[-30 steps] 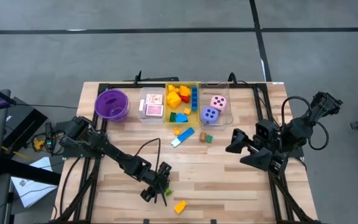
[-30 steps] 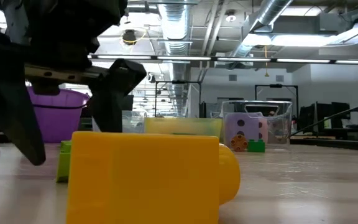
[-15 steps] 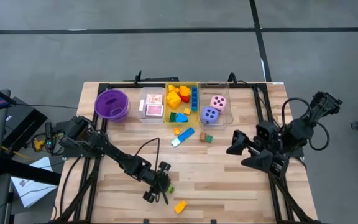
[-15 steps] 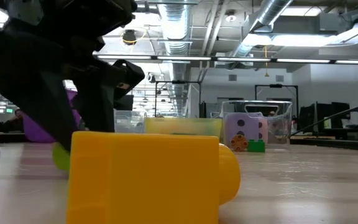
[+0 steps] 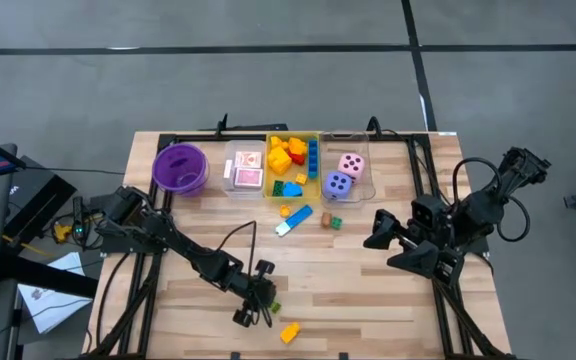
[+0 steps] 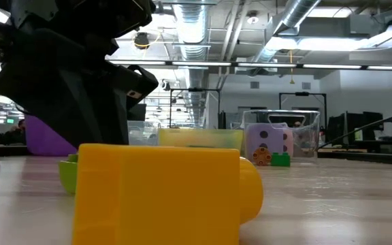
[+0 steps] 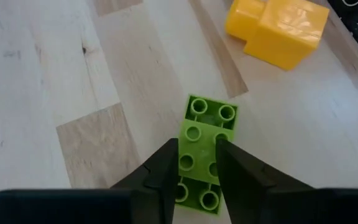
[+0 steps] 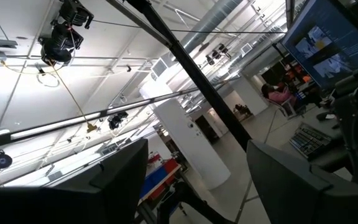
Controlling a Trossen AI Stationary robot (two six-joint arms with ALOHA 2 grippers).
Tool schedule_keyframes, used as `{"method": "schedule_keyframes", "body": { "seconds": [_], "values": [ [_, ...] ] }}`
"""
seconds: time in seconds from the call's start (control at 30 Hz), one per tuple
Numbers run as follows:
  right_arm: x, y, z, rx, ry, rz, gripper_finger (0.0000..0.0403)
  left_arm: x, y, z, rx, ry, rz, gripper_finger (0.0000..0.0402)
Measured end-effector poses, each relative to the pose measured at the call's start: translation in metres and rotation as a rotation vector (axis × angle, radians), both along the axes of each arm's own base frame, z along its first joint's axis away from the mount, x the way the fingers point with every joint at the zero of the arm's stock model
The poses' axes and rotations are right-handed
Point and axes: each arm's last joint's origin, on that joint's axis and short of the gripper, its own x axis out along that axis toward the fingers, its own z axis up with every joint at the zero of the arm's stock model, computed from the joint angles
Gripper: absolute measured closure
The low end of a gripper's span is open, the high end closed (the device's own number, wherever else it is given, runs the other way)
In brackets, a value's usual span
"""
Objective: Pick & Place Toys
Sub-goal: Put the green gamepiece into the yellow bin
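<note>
Left gripper (image 7: 196, 163): fingers part shut just above the green block (image 7: 205, 146), sitting at 11 o'clock of the yellow block (image 5: 290, 332).
Handling: likely light, rigid, slick; gripping across flat sides.
Right gripper (image 5: 380, 238): waiting at 3 o'clock, fingers spread.

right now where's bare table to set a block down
Bare wood lies between the right tool and the left tool, and in front of the purple bowl. Crowded: loose blocks before the bins, and the yellow block beside the left tool.
</note>
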Motion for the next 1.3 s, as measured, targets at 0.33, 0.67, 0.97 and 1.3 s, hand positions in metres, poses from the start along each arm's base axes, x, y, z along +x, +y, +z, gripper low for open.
{"method": "schedule_keyframes", "body": {
  "seconds": [0.33, 0.67, 0.97, 1.3],
  "values": [
    [0.0, 0.0, -0.001, -0.005, 0.006, 0.0, 0.0137, 0.003, -0.004, 0.004, -0.022, -0.052, -0.014, 0.027],
    [0.001, 0.001, -0.002, -0.016, 0.02, 0.0, 0.0137, 0.003, -0.006, 0.006, -0.039, -0.077, -0.017, 0.014],
    [0.001, 0.001, -0.003, -0.019, 0.024, 0.0, 0.0137, 0.0, -0.002, -0.003, 0.016, -0.008, -0.036, 0.0113],
    [0.001, 0.001, -0.004, -0.025, 0.031, 0.0, 0.0137, 0.002, -0.003, -0.016, 0.04, 0.005, -0.025, 0.0121]
  ]
}}
